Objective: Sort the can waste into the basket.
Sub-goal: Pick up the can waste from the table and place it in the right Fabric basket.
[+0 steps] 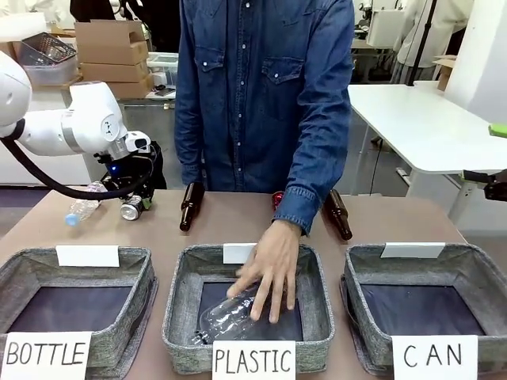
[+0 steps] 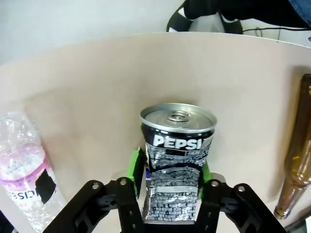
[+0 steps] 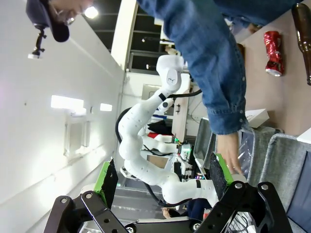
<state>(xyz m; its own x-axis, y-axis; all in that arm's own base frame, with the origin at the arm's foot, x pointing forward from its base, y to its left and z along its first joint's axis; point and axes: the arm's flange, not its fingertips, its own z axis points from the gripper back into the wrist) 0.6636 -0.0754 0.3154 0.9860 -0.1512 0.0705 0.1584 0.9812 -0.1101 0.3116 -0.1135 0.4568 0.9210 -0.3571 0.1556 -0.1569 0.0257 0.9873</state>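
Table's (image 1: pixel 238 215) far left: left arm (image 1: pixel 79 125) low, left pincer (image 2: pixel 170 168) tight around dark can (image 2: pixel 178 141).

Bright even indoor light, soft shadows, lamp (image 3: pixel 91 11) glare, table (image 2: pixel 87 87) edge bowed by wide-angle lens, mostly sharp

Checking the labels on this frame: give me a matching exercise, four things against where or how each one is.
1. dark can
2. red can
3. person's hand
4. right gripper

A. open, holding nothing
B. on a clear bottle in the PLASTIC basket
C. clamped in the left gripper
D. lying on the table near a brown bottle

Pairs: 1-C; 2-D; 3-B; 4-A
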